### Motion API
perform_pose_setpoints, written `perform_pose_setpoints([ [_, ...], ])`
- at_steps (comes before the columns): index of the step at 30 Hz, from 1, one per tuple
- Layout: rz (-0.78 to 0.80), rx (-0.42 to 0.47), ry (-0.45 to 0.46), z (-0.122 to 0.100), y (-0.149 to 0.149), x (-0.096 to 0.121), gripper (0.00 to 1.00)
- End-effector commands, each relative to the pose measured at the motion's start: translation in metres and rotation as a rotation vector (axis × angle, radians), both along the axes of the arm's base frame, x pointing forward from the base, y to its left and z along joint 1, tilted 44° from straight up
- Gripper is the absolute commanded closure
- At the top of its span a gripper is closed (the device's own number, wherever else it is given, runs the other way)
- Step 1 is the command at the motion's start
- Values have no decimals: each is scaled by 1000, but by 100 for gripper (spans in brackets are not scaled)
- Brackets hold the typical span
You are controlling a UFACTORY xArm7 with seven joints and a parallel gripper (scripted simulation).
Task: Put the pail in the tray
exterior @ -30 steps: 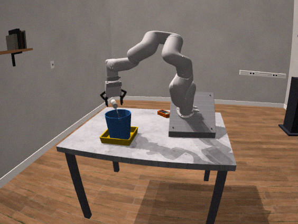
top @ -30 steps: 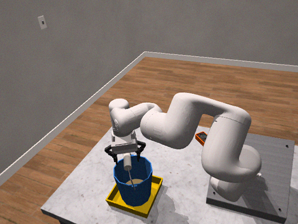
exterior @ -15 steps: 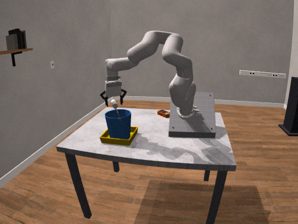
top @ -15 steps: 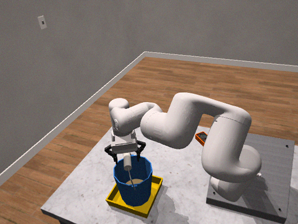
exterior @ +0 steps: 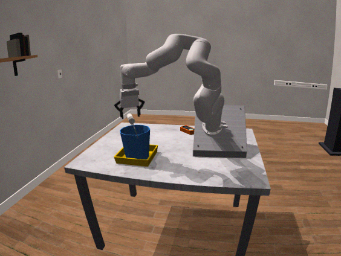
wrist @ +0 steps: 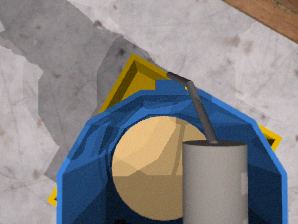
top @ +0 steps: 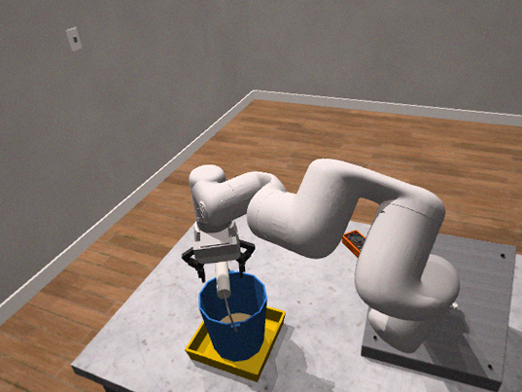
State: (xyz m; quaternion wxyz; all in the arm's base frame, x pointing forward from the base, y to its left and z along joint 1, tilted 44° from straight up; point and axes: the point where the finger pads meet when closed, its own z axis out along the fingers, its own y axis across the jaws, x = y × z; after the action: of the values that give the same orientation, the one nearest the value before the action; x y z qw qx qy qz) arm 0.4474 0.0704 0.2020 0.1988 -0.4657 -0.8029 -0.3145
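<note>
The blue pail [top: 233, 316] stands upright inside the yellow drip tray [top: 236, 335] near the table's front left. It also shows in the exterior view [exterior: 135, 141] and in the wrist view [wrist: 170, 165]. Its wire handle with a grey cylindrical grip [top: 223, 278] stands up above the rim, tilted. My gripper [top: 220, 268] is open just above the pail, its fingers on either side of the grip and apart from it. In the wrist view the grip [wrist: 215, 182] fills the lower middle and the pail's tan floor [wrist: 150, 167] shows; the fingers are out of that view.
An orange device [top: 354, 241] lies on the table beside the arm's grey base plate [top: 448, 319]. The tray [exterior: 136, 156] sits close to the table's left and front edges.
</note>
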Motion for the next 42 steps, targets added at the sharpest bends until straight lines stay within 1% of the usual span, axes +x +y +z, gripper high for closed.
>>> perform_pose_setpoints([
  [1, -3, -1, -3, 7, -8, 1, 0],
  [5, -3, -1, -3, 11, -11, 1, 0],
  [20, -3, -1, -3, 36, -35, 2, 0],
  [31, -3, -1, -3, 44, -43, 2, 0],
  [42, -3, -1, -3, 45, -44, 2, 0],
])
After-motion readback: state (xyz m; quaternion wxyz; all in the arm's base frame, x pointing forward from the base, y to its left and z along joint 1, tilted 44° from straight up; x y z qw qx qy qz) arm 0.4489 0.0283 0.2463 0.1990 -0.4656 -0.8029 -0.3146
